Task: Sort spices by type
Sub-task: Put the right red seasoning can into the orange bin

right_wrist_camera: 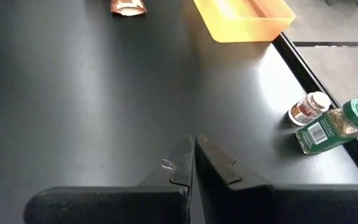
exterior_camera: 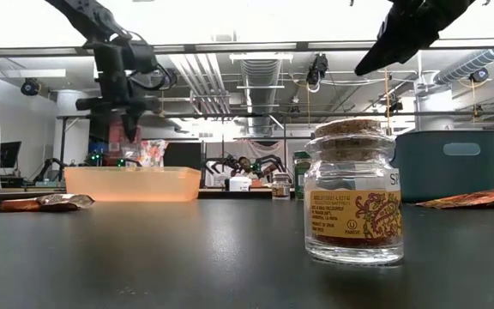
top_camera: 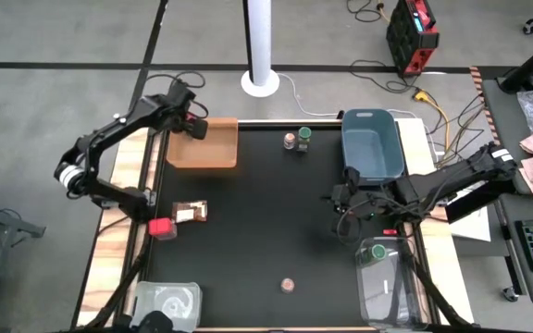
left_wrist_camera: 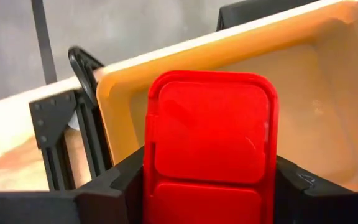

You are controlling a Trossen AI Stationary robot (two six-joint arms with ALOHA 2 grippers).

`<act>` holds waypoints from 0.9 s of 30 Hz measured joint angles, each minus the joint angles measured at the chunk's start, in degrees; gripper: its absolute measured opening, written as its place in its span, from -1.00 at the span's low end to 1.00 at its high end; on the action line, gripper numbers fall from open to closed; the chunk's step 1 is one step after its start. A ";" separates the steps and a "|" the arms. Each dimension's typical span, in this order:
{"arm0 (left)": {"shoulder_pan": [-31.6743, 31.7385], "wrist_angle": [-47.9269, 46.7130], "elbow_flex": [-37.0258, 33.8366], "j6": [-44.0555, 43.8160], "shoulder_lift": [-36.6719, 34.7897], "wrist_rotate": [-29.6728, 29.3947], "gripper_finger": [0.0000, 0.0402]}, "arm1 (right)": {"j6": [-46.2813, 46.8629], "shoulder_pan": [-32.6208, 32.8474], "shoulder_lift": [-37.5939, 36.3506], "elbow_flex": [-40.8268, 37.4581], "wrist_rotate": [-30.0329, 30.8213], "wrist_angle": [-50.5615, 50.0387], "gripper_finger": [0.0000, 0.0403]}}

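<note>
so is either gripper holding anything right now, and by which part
The left gripper holds a red cube box by its two opposite sides, over the orange tray. The right gripper is shut and holds nothing.

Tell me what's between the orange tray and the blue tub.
Two spice jars, one green-capped, one pale-capped, stand side by side between the orange tray and blue tub, as the high view shows.

Robotics lab: other robot arms (exterior_camera: 245, 163) on benches, exposed ceiling ducts (exterior_camera: 260, 73).
</note>
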 joint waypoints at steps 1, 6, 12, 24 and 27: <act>0.00 -0.18 0.00 -0.66 0.32 0.33 -0.05 | 0.04 0.00 0.00 -0.11 0.00 0.00 -0.95; -0.02 -2.67 -0.23 -4.69 1.98 1.05 -0.05 | 0.09 0.00 0.00 -0.17 0.00 0.11 -0.95; 0.00 -1.99 -2.99 -9.26 2.52 0.28 -0.05 | -0.01 0.00 0.00 -0.17 0.00 0.13 -0.95; -0.72 -1.56 -3.11 -14.87 2.71 -2.65 -0.05 | -1.06 0.00 0.00 -0.17 0.00 -0.24 -0.95; -1.19 -1.38 -3.86 -14.96 2.71 -2.78 -0.05 | -1.19 0.00 0.00 -0.24 0.00 -0.35 -0.95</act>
